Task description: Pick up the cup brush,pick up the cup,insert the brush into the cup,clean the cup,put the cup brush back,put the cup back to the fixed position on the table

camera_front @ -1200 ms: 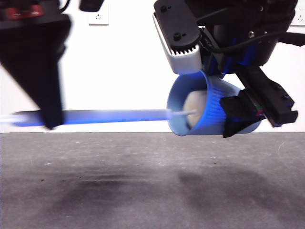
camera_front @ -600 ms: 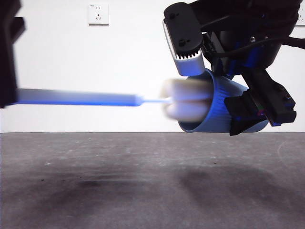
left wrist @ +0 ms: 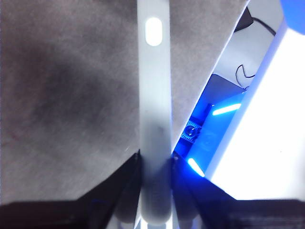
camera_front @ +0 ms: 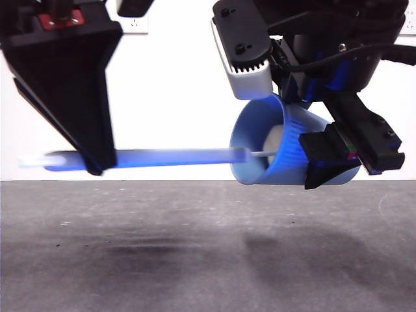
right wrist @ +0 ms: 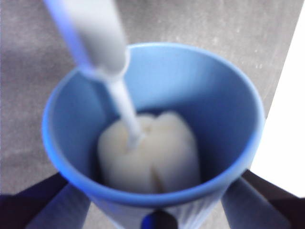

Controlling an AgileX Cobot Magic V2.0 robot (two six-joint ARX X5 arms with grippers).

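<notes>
The cup brush [camera_front: 156,157] lies almost level in the air, its long axis running from the 9 o'clock side to the 3 o'clock side of the front view. Its cream sponge head [right wrist: 150,150] is deep inside the cup [camera_front: 286,153], close to the bottom, and the thin white neck passes through the mouth without touching the rim, as far as I can see.

The cup is tipped on its side, its mouth open toward 9 o'clock, straight against the brush. It hangs well above the tabletop [camera_front: 195,247], not touching it. Nothing else is in the cup, only the sponge.

The right claw [camera_front: 289,117] is clamped on the cup's ribbed wall, one finger at about 12 o'clock of the cup and the other at about 4 o'clock. The left claw [left wrist: 155,176] is closed tight on the grey handle near its far end, at the 9 o'clock side of the front view, so the sponge lies far out from it toward 3 o'clock.

I judge this is the cleaning step. To withdraw, the brush must travel along its own axis toward 9 o'clock; a sideways pull could catch the rim.
</notes>
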